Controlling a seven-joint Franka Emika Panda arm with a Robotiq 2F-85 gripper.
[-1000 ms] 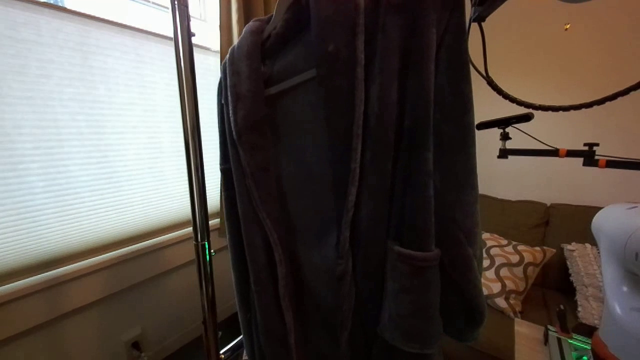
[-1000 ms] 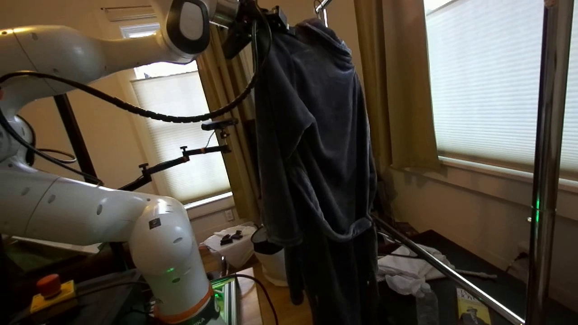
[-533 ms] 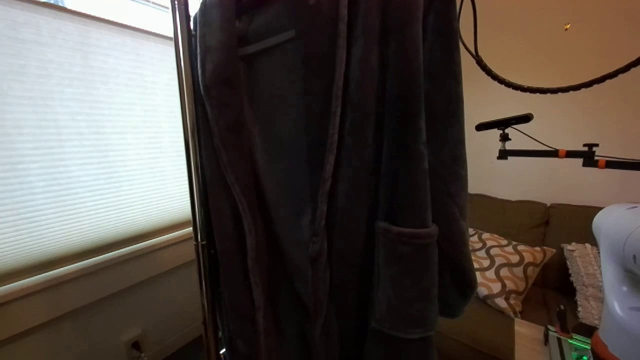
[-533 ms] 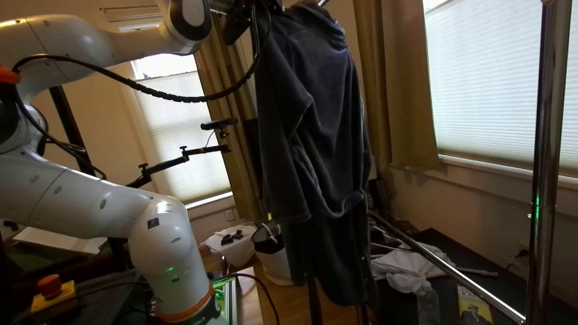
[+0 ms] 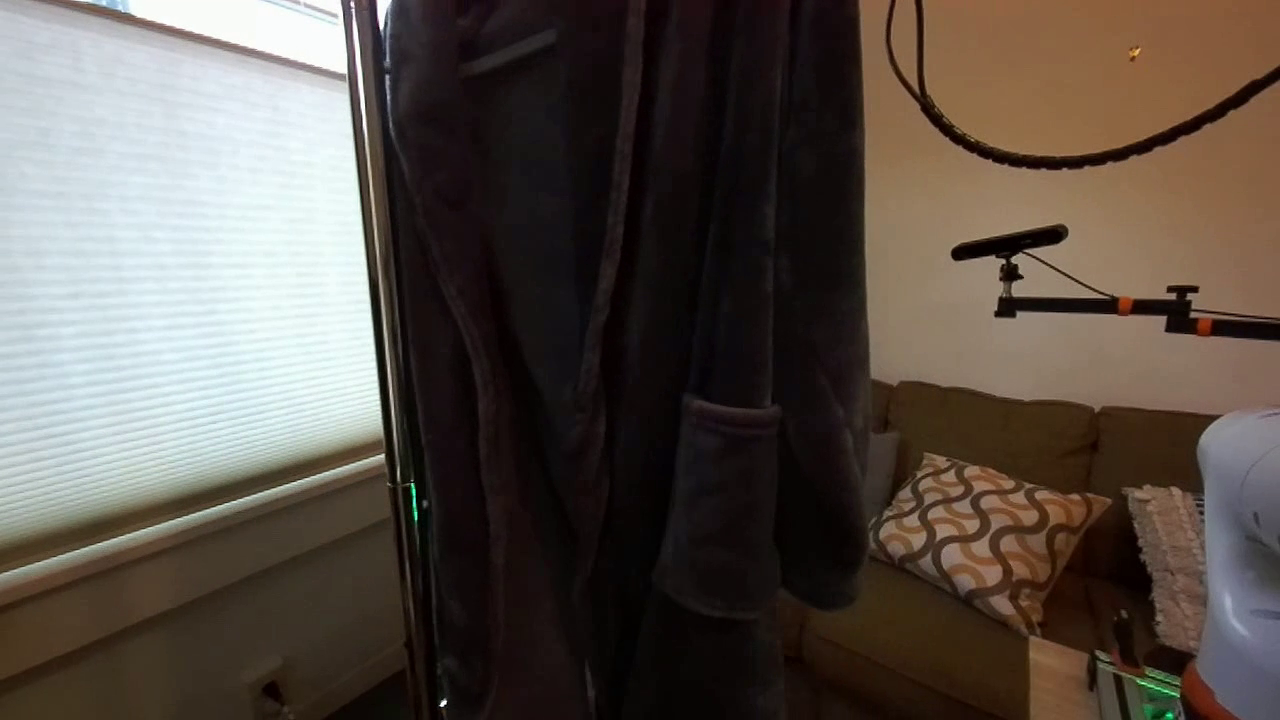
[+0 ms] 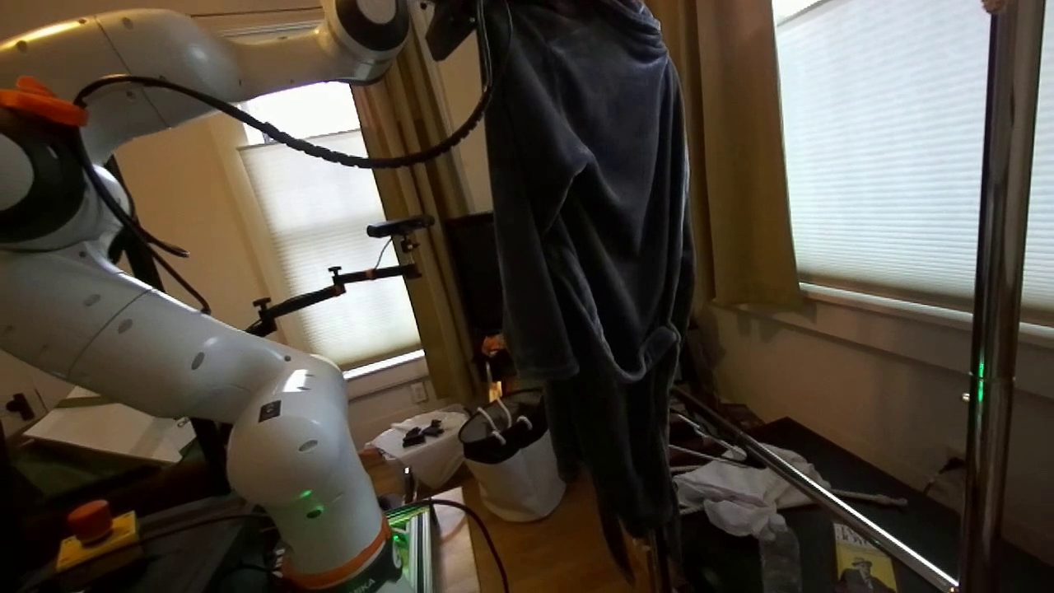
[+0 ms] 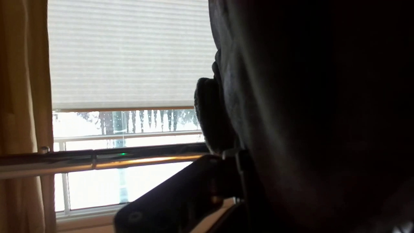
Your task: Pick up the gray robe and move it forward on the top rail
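Gray robe (image 6: pixel 613 189) hangs from the gripper (image 7: pixel 233 178); jaws clamped on it, nearly closed.

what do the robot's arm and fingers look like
The arm is white with rounded segments, black-rimmed joint covers, a dark square mark and an orange band low down. A black ribbed cable loops below. In the wrist view, the fingers look dark, detail lost in shadow.

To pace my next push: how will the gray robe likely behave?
The gray robe looks floppy, its sleeve hanging in soft folds, so it may lag and sway. Looking thick and plush, it could be fairly heavy. Its front panels part at the chest and might swing separately.
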